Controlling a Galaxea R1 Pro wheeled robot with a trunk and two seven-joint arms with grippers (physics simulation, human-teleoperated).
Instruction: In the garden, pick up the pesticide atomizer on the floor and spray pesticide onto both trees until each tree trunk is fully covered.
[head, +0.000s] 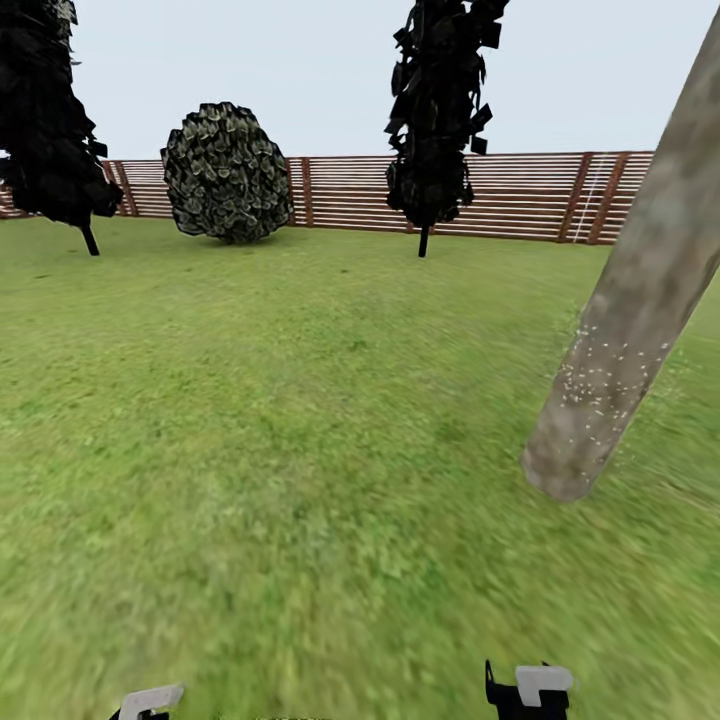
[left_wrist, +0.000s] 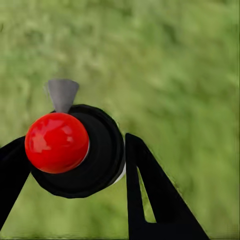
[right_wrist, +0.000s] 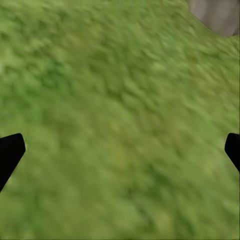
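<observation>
Tree trunk (head: 640, 300), thick and mottled grey-brown, leans across the right side of the head view, rising from the grass (head: 300, 450). Fine pale specks dot its lower part, which I judge to be spray already landed; the coverage looks patchy, with the upper trunk bare of specks, so this trunk seems only partly done. A second thick trunk is not seen, so that tree is most likely still to do.

Beyond the lawn, a slatted brown fence (head: 520, 195) runs across the back, with two dark, thin-stemmed trees (head: 435, 110) and a round, leafy shrub (head: 227, 172) before it.

Pesticide atomizer (left_wrist: 75, 150) is off the floor, seen end-on in the left wrist view: a dark round cap with a glossy red dot on top and a small grey nozzle. The left pincer (left_wrist: 75, 165) is closed around it, one dark finger on each side.

The right pincer (right_wrist: 120, 150) is spread wide and holds nothing, hanging over grass near the trunk's base.

No brand, label or readable writing appears anywhere.
</observation>
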